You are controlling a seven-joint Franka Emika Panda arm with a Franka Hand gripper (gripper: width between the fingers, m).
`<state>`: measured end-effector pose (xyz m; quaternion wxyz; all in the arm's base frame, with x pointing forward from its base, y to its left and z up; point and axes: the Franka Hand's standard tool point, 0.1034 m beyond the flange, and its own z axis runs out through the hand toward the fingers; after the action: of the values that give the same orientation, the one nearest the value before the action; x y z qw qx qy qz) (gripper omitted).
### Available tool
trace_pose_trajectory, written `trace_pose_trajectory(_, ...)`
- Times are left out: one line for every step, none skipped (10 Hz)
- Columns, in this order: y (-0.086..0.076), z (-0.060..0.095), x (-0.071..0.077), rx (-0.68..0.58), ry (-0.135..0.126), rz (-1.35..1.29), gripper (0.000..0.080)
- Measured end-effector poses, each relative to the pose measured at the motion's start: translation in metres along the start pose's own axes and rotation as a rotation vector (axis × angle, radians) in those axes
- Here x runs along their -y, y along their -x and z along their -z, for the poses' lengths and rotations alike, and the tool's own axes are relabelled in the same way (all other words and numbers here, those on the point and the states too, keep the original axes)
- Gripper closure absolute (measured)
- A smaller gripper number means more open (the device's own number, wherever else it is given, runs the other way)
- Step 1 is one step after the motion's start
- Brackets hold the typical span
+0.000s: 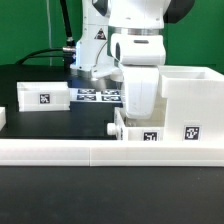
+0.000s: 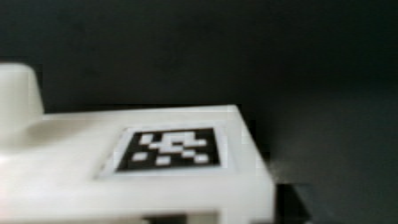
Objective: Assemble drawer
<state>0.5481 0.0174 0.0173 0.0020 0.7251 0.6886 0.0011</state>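
you see a black table (image 1: pixel 55 125) under the marker board (image 1: pixel 98 96), a green wall (image 1: pixel 30 30) behind it; the gripper (image 1: pixel 137 108) hangs near it, its spread impossible to tell.

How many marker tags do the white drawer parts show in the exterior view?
3: on the panel at the exterior view's left, on the small part in the middle, on the box at its right. Others may be hidden.

Exterior view comes to me bright and evenly lit. The white drawer parts (image 1: pixel 190 95) nearly blow out against the black tabletop (image 1: pixel 85 120), and shadows are faint. It's low-res and a bit soft. Wrist view is dimmer and blurred throughout: the marker tag (image 2: pixel 173 148) has smeared edges, and the dark background shows no detail.
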Motion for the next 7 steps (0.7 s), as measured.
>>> trace_pose_trajectory(-0.002,0.003,-0.002,0.0,0.005,-0.022,0.0588)
trace_pose_trajectory(-0.003,0.005,-0.002,0.0,0.004,-0.038,0.0393)
trace_pose_trajectory(-0.004,0.009,-0.003,0.0,0.007,-0.041,0.026)
trace_pose_trajectory(-0.004,0.017,-0.005,0.002,0.008,-0.039,0.0173)
trace_pose_trajectory(-0.004,0.025,-0.007,0.005,0.012,-0.039,0.0173)
trace_pose_trajectory(-0.001,0.033,-0.01,0.007,0.017,-0.035,0.0157)
trace_pose_trajectory(0.008,0.04,-0.012,0.013,0.012,-0.024,0.0157)
